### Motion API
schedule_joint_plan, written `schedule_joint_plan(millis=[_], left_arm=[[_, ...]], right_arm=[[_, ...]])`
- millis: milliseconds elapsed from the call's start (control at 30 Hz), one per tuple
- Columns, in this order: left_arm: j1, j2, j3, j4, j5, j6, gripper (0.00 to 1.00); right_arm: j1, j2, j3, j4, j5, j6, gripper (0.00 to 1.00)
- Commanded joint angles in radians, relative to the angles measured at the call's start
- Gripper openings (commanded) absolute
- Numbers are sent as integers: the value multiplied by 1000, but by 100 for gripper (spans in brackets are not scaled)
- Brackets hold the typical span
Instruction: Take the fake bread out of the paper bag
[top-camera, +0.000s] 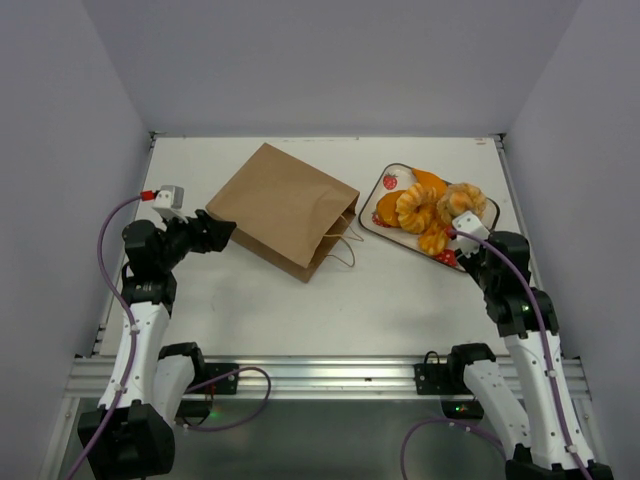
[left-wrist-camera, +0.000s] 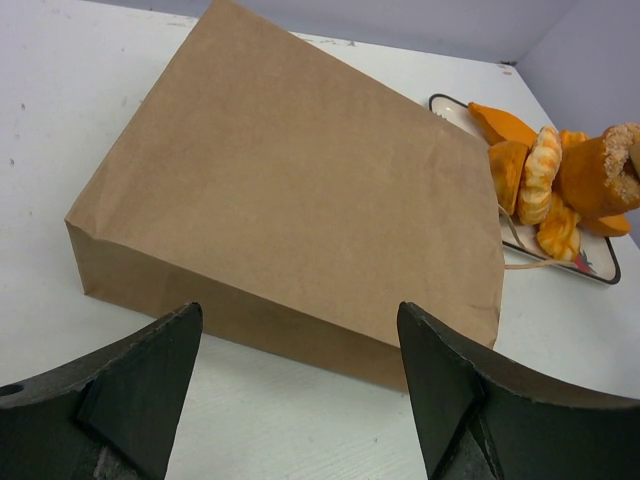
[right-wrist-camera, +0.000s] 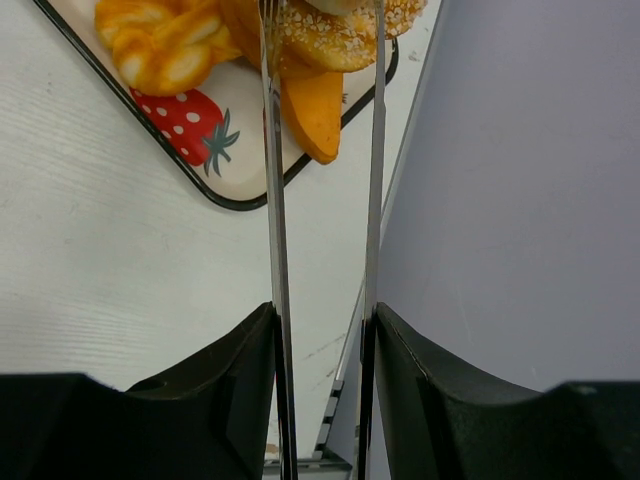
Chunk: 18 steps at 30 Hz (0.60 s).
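Observation:
The brown paper bag (top-camera: 285, 208) lies flat on the table, with its mouth and handles (top-camera: 342, 240) toward the tray. It takes up the middle of the left wrist view (left-wrist-camera: 290, 190). My left gripper (top-camera: 213, 230) is open and empty just short of the bag's closed bottom end (left-wrist-camera: 300, 322). Several orange fake breads (top-camera: 425, 205) lie on a strawberry-print tray (top-camera: 388, 183). My right gripper (right-wrist-camera: 320, 312) is shut on thin metal tongs (right-wrist-camera: 272, 180), whose tips hold a sugared doughnut (right-wrist-camera: 335, 40) over the tray (right-wrist-camera: 215, 150). What is inside the bag is hidden.
Grey walls close in the table on the left, back and right. The right wall (right-wrist-camera: 520, 180) is close beside my right gripper. The table's right edge (right-wrist-camera: 395, 200) runs just past the tray. The aluminium rail (top-camera: 320, 375) runs along the near edge.

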Motion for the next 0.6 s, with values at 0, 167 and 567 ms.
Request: schedule_joint_plan(millis=[0,167,567], left_arm=[[-9,-3,3,10,-1,18,82],[-9,0,3,10,-1,20,82],[-9,1,3,10,-1,20,82]], right_arm=[[-5,-10,55,29,-16,18,45],[-5,-11,71,24,-26,21,45],[-5,-16,98,15,-39,29,45]])
